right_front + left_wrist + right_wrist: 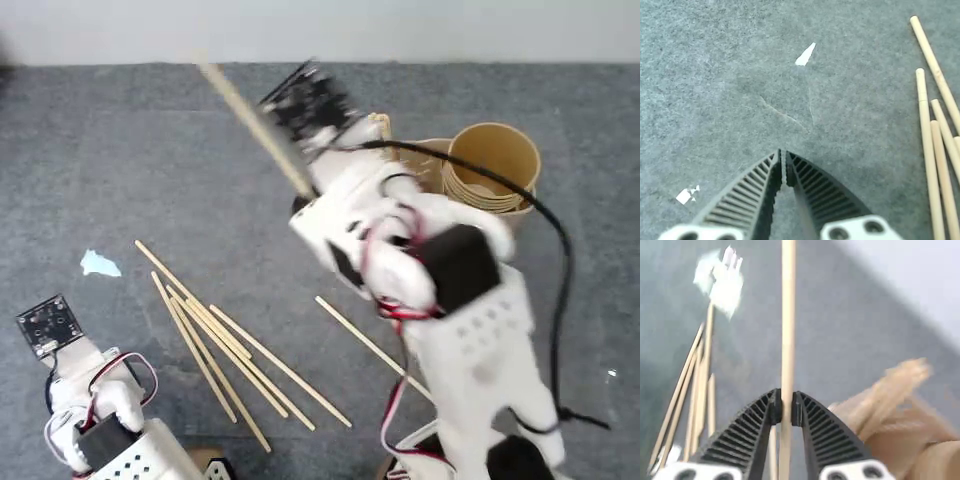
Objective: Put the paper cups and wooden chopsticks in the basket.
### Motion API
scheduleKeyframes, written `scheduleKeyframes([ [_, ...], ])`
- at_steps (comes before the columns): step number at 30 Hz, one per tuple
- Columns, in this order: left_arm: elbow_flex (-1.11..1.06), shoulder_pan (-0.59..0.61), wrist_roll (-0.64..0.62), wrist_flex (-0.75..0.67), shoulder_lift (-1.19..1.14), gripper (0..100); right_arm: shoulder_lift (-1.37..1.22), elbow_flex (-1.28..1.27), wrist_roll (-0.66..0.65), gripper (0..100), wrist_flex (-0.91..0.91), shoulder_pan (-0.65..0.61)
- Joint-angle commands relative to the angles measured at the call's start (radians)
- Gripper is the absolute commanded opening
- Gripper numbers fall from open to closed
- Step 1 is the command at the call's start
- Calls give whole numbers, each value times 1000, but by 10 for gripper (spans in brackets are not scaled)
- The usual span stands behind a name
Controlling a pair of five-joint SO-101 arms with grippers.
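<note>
Nearest, at seven o'clock in the high view, sits the left arm. The left gripper (782, 156) has its jaws together on nothing, aimed at the grey carpet (715, 75) near a white paper scrap (805, 54). Just beyond, around six o'clock, the loose chopsticks (215, 345) lie fanned in a bundle. A single chopstick (365, 340) lies apart at five o'clock, its near end running under the right arm. Farther on, about the centre, the right gripper (785, 402) is clamped on the held chopstick (250, 115), whose long end points to eleven o'clock. Farthest, at one o'clock, the basket (428, 160) holds the stacked paper cups (495, 160).

The step in hand looks like carrying one stick to the basket. The cups seem done, and most of the sticks are left. The next move likely calls for swinging toward one o'clock, bringing the stick's length over the rim clear of the cups, then letting go.
</note>
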State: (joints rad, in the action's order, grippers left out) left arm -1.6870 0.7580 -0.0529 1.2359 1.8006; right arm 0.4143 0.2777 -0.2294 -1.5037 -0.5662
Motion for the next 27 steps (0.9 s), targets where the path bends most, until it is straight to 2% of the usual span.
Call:
scheduleKeyframes([
  [1, 7, -5, 11, -21, 11, 13, 82, 60, -6, 8, 139, 79],
  [10, 7, -5, 11, -21, 11, 13, 120, 58, 5, 8, 490, 223],
  [15, 7, -5, 11, -21, 11, 13, 111, 25, 72, 9, 633, 295],
  [22, 5, -5, 11, -21, 11, 13, 127, -279, 95, 9, 863, 367],
  [27, 5, -5, 11, -21, 11, 13, 246, -601, 92, 9, 1049, 380],
])
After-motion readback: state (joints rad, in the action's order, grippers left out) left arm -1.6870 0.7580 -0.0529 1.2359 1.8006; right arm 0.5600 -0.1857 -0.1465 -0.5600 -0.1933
